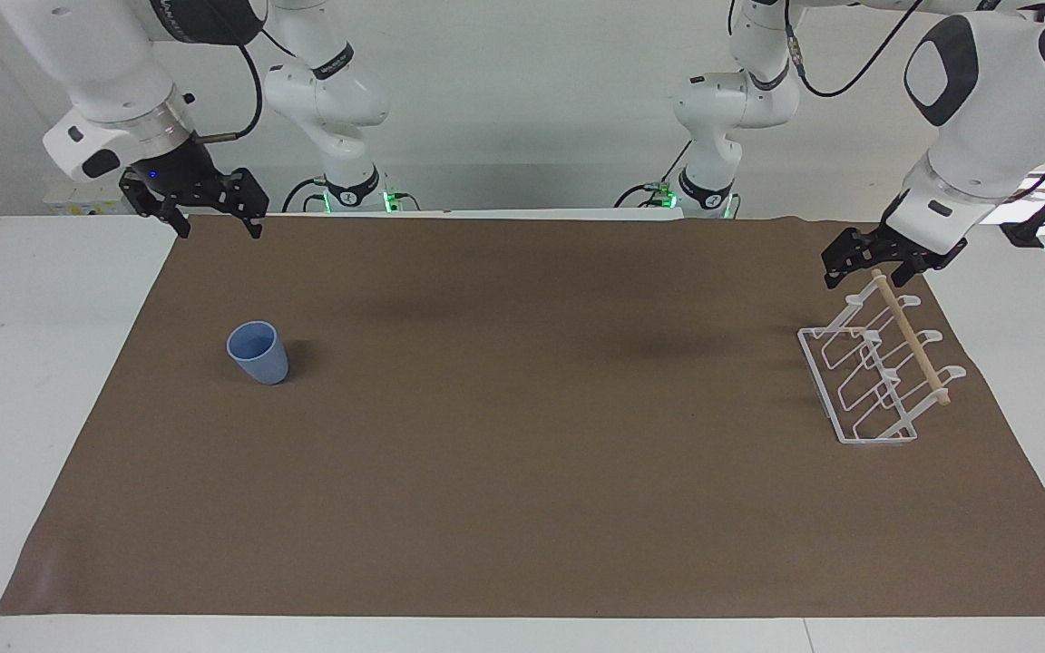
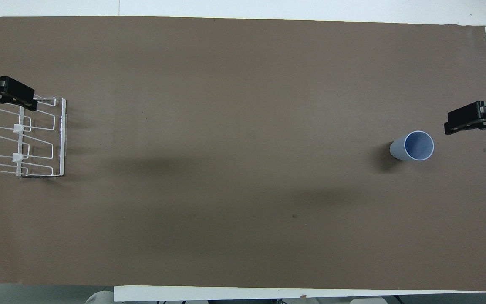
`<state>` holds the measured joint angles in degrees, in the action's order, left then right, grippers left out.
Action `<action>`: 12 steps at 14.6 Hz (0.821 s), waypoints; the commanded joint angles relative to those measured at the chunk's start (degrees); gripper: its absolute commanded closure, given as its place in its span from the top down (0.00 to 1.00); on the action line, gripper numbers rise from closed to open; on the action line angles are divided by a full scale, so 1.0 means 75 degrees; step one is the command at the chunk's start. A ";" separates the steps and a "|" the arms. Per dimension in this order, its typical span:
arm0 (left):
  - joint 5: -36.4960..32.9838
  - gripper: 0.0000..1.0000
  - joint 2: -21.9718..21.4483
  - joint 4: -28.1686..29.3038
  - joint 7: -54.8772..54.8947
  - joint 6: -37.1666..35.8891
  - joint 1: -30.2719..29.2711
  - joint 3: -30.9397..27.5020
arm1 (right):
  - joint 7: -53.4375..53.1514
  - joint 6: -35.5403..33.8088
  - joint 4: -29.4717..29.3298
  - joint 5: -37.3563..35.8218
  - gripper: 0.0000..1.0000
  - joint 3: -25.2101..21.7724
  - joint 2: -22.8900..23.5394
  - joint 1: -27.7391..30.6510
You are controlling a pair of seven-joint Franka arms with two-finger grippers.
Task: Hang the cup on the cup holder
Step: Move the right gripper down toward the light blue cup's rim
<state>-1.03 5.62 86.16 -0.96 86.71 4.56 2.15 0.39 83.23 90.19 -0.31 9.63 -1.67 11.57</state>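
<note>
The light blue cup [image 1: 258,354] [image 2: 411,145] stands upright on the brown mat, mouth up, toward the right arm's end of the table. My right gripper [image 1: 219,227] [image 2: 471,120] hangs open in the air beside the cup, over the mat's edge, touching nothing. The white wire cup holder [image 1: 813,363] [image 2: 61,135] with its wooden dowel [image 1: 913,340] stands at the left arm's end. My left gripper [image 1: 876,272] [image 2: 4,93] is open and empty, raised over one end of that dowel.
The brown mat [image 1: 522,472] covers most of the white table [image 1: 33,363]. Between the cup and the cup holder lies only bare mat. Both arm bases stand along the table's edge on the robots' side.
</note>
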 commanded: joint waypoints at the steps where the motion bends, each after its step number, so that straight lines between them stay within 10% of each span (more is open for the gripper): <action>1: -0.0061 1.00 -0.0186 0.0102 0.0105 -0.0124 -0.0022 0.0006 | 0.0741 0.0666 0.0733 -0.0087 1.00 -0.0006 -0.0362 0.0238; 12: -0.0061 1.00 -0.0222 0.0184 0.0058 -0.0147 -0.0022 0.0017 | 0.2139 0.4652 0.3771 0.0018 0.95 -0.0006 0.0514 0.1376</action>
<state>-1.03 5.33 86.30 -0.96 86.19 4.56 2.17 14.24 115.30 116.40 -0.79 9.27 1.00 21.11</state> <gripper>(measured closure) 0.000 0.044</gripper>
